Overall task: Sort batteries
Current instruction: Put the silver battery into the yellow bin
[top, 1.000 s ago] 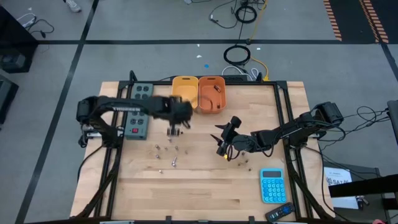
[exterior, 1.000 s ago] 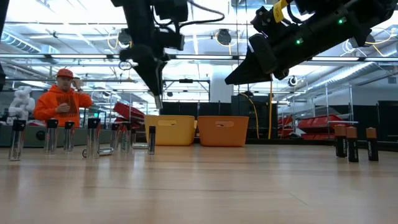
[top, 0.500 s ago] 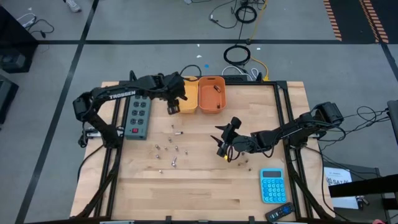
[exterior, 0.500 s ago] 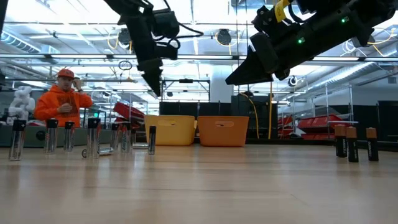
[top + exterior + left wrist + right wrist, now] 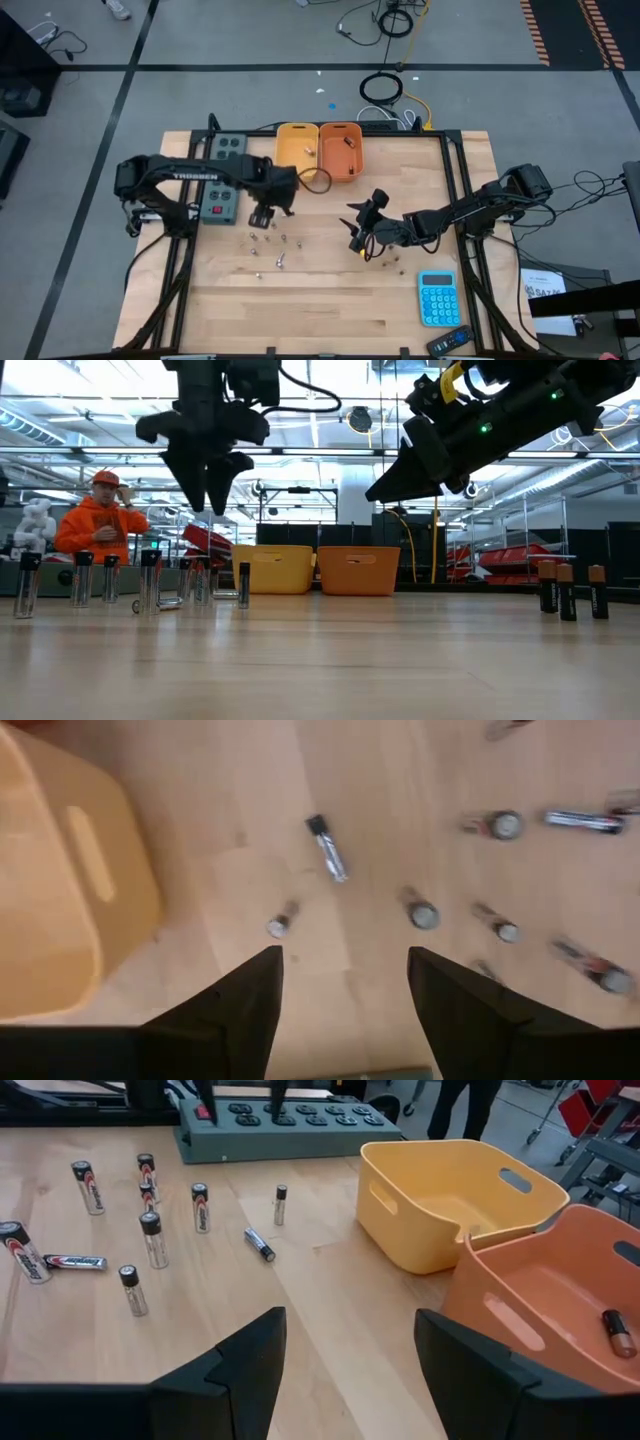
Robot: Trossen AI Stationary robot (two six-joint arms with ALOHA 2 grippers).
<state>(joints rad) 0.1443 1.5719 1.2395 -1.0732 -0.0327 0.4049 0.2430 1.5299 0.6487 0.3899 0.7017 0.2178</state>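
Most of the batteries (image 5: pixel 268 243) are unsorted. Roughly a dozen lie loose on the table (image 5: pixel 330 310) below the left claw, some upright, some flat. A second, smaller group (image 5: pixel 568 589) of three dark ones stands upright near the right claw. Only a few are binned as far as can be seen: one small piece shows in the yellow bin (image 5: pixel 296 150) and one or two in the orange bin (image 5: pixel 340 150); the right wrist view confirms one battery (image 5: pixel 617 1332) lying in the orange bin. Judged progress: early, with the bulk of the sorting left.

Position relative to the claws, on the overhead view with twelve o'clock at the far edge of the table: the loose cluster sits at about six o'clock of the left claw (image 5: pixel 262 217), just beside it. The left claw is released, fingers apart, holding nothing, and hangs above the cluster; its wrist view looks down on several batteries between and beyond its fingers (image 5: pixel 235 1010). The bins stand at about one o'clock of it.

The right claw (image 5: pixel 357 232) waits mid-table, raised, spread wide and empty.
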